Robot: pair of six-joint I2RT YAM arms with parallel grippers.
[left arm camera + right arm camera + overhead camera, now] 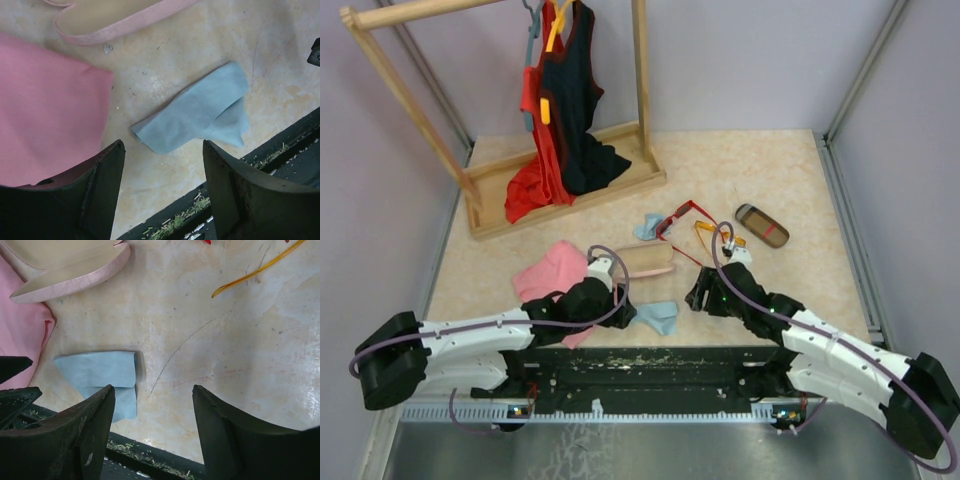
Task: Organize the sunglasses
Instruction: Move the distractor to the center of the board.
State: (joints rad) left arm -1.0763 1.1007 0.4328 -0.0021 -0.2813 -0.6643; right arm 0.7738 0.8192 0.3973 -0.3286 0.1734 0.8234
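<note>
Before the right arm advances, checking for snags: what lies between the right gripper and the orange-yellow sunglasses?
Nothing: the right wrist view shows bare tabletop from the right gripper to the orange-yellow sunglasses.

You'll find the red sunglasses (678, 216) just right of centre in the top view, unfolded, with the thick red frame and dark lenses angled from lower left to upper right and one thin red arm trailing toward the lower right. The orange-yellow sunglasses (708, 231) lie just beside them on the right, thin-framed and partly hidden from above. In the right wrist view you see only their slender, curved, translucent orange temple arm (255, 272) at the upper right, and a red sliver at the top edge.
</note>
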